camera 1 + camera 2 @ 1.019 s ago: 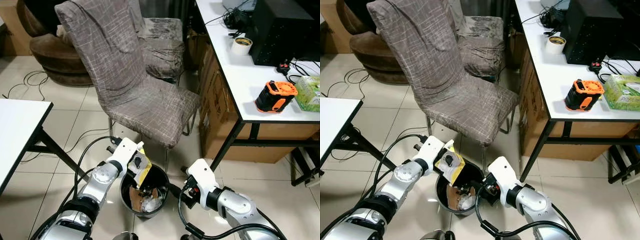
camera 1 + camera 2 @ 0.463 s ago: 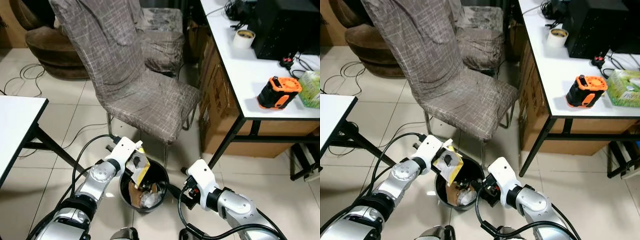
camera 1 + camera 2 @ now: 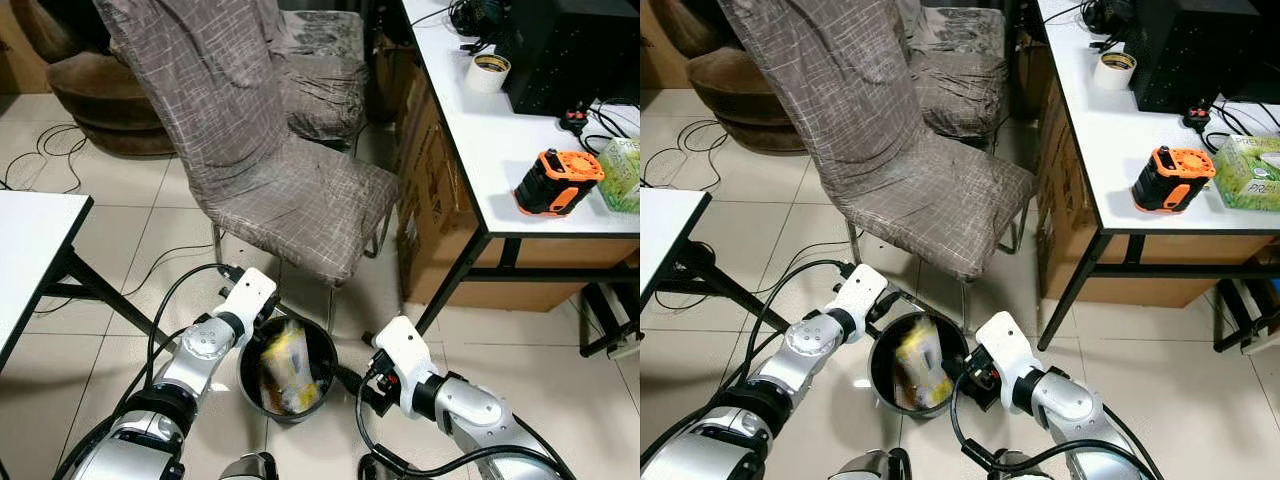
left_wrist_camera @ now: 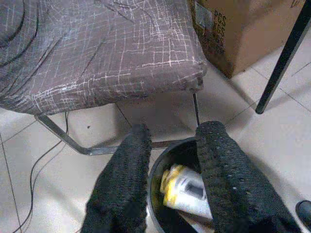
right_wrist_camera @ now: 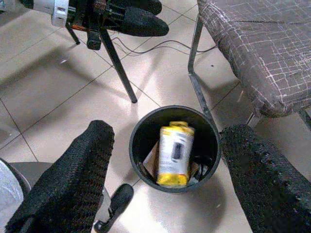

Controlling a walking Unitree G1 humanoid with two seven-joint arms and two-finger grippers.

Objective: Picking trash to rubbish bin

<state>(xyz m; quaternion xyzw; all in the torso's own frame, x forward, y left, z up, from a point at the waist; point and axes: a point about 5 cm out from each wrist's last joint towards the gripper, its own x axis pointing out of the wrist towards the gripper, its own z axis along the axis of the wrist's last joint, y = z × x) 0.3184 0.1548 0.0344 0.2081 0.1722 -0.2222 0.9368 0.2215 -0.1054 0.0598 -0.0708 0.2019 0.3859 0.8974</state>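
A black round rubbish bin point(image 3: 246, 352) stands on the tiled floor in front of the chair. A yellow and white packet point(image 3: 286, 362) lies inside it on other rubbish, blurred in the eye views and clear in the right wrist view point(image 5: 173, 153). My left gripper point(image 3: 266, 316) hovers at the bin's far left rim, open, with nothing between its black fingers point(image 4: 127, 180). My right gripper point(image 3: 351, 381) sits low beside the bin's right side, open wide.
A grey covered chair point(image 3: 290, 190) stands just behind the bin, its metal legs close to the rim. A white desk point(image 3: 495, 150) with an orange tool point(image 3: 553, 184) is at the right, a cardboard box point(image 3: 440, 230) under it. A white table point(image 3: 30, 250) is at the left. Cables point(image 3: 170, 300) trail on the floor.
The yellow packet left my left gripper and now lies in the bin. The left gripper's fingers now stand open. The right arm has stayed put.
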